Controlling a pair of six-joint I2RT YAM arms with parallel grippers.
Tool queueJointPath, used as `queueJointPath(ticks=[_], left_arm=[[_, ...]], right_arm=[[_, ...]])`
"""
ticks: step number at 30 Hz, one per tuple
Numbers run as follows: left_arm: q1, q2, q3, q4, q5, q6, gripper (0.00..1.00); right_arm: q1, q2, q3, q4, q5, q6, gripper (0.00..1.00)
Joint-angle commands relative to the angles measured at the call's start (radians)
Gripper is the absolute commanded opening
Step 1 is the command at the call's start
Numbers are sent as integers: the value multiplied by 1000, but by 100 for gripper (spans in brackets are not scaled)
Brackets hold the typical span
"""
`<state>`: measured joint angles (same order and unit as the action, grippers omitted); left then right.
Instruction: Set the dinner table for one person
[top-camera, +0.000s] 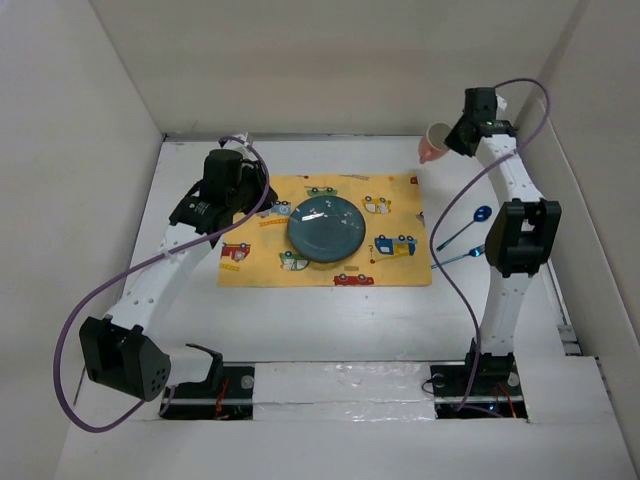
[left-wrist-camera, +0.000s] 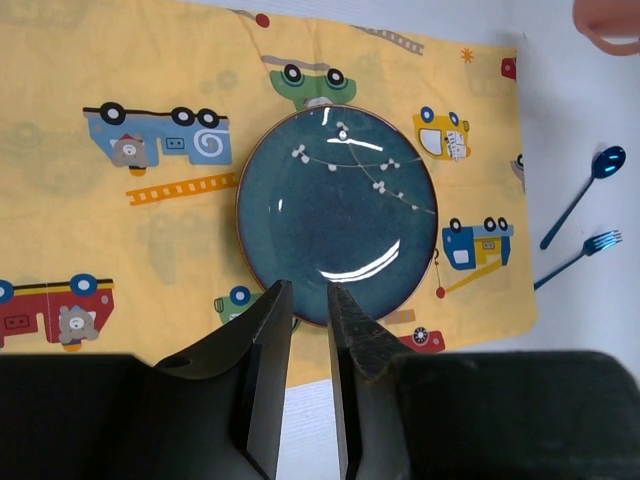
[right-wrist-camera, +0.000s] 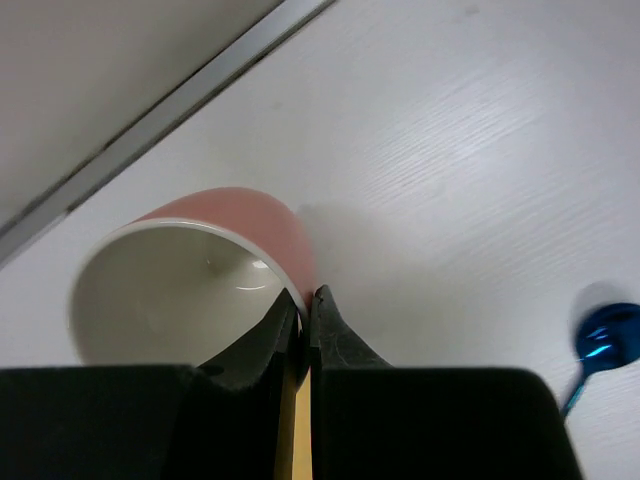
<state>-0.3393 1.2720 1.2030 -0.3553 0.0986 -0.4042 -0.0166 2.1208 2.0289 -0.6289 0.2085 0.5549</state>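
Top external: takes in the white bench (top-camera: 330, 320), boxed by beige walls (top-camera: 300, 60), with a yellow car-patterned mat (top-camera: 400, 205) lying flat near its middle. On the mat, roughly centred, a dark blue plate (top-camera: 327, 228), right side up. Just off the mat's right edge, on bare bench, a blue spoon (top-camera: 462, 228) and a blue fork (top-camera: 455, 258), side by side and apart, both slanted, heads to the right and handle ends near the mat. Beyond the mat's far right corner, a pink cup (top-camera: 434, 143) with a white inside.

Right wrist: finds the right gripper (right-wrist-camera: 307, 297) squeezed onto the cup's wall, one finger inside the rim and one outside, pinching it. Mouth of the cup turned toward the camera. Cannot tell whether its base touches the bench. At the right edge, the spoon's bowl.

Left wrist: looks straight down on plate and mat. Shows the left gripper (left-wrist-camera: 309, 288) raised above them, fingers parted by a narrow gap, nothing between them, tips lined up with the plate's near rim.
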Motion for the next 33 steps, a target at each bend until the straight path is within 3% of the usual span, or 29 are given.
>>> queueJointPath(ticks=[1,8,21,27,29,31,33], left_arm=[[-3,-22,32,35,16,15,18],[-3,-37,23,30,20,13,19],[-3,-51,4,26,16,10,19],[-3,-51,3,26,15,11,19],[-3,-48,7,26,16,13,20],[-3,-37,21,24,16,16,20],[-3,-33,36,21,15,21,20]], right_arm=[[53,8,118,-27,-56,-65,0],[121,132,292,-159,-72,-113,0],[170,79,80,-134,-37,-110,0],[190,91,94,-150,-14,-110,0],[190,88,100,-146,-14,-110,7],[190,85,114,-144,-20,-112,0],[190,84,154,-153,-24,-115,0]])
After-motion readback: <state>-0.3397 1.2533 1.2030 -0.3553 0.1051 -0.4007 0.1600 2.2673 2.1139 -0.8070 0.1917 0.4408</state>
